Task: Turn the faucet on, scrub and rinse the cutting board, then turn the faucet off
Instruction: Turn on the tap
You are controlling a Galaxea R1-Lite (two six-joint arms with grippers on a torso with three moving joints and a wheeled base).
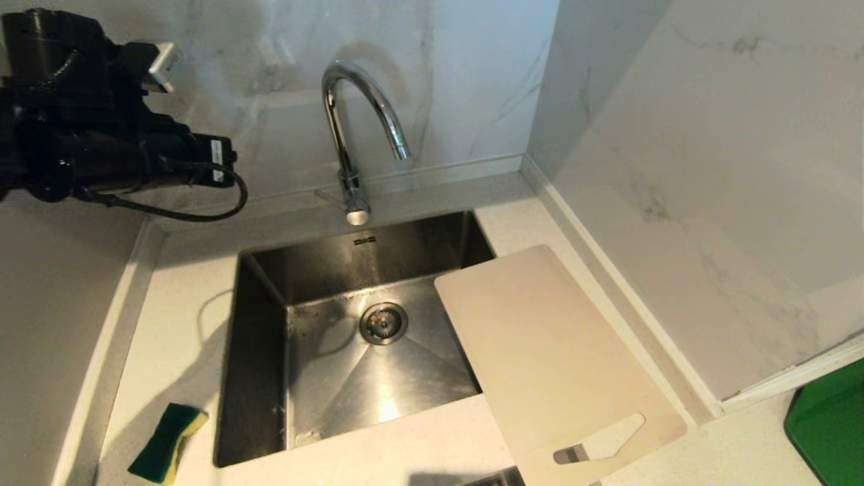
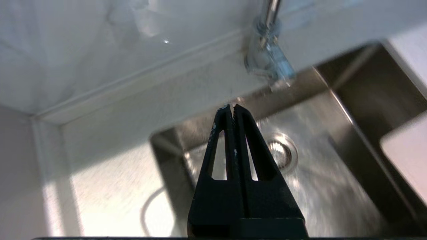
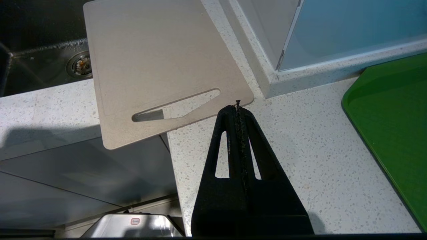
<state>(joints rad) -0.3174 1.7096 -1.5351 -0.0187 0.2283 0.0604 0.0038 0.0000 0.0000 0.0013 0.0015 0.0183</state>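
You are at the very start: the sink (image 1: 263, 351) is wet in places, and the cutting board (image 1: 540, 351) lies unscrubbed, half over its right rim and half on the counter. No water leaves the faucet (image 1: 354, 135). Both your left gripper (image 2: 232, 107), raised left of that faucet, and your right gripper (image 3: 237, 106), near the board's handle corner, are closed on nothing, so every step remains.

Walls: white marble (image 1: 709, 135), grey veining, far and right.
Counter: pale speckled stone (image 3: 300, 160).
Light: bright patch on left counter (image 2: 110, 200).
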